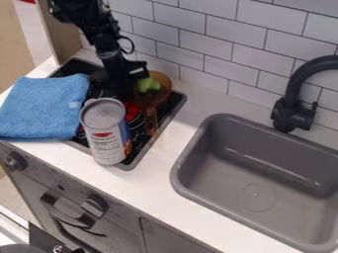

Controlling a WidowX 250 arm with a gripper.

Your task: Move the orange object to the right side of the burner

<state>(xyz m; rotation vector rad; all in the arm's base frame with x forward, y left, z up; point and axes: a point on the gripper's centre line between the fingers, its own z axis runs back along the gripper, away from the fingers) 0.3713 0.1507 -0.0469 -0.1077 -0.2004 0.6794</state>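
My gripper [132,76] hangs over the back part of the black burner [177,100], coming down from the upper left. Right beside it is the see-through orange object [162,88], shaped like a small pan, its handle pointing toward the front of the counter over the burner's right part. Something light green [148,84] lies in its bowl. Whether the gripper touches the orange object is unclear. A red glowing ring shows on the burner to the left of the handle.
A tall can [105,136] stands on the burner's front part. A folded blue towel [43,108] covers its left side. To the right are a grey sink [191,150] and a dark faucet [294,108]. A white tiled wall [218,39] runs behind the counter.
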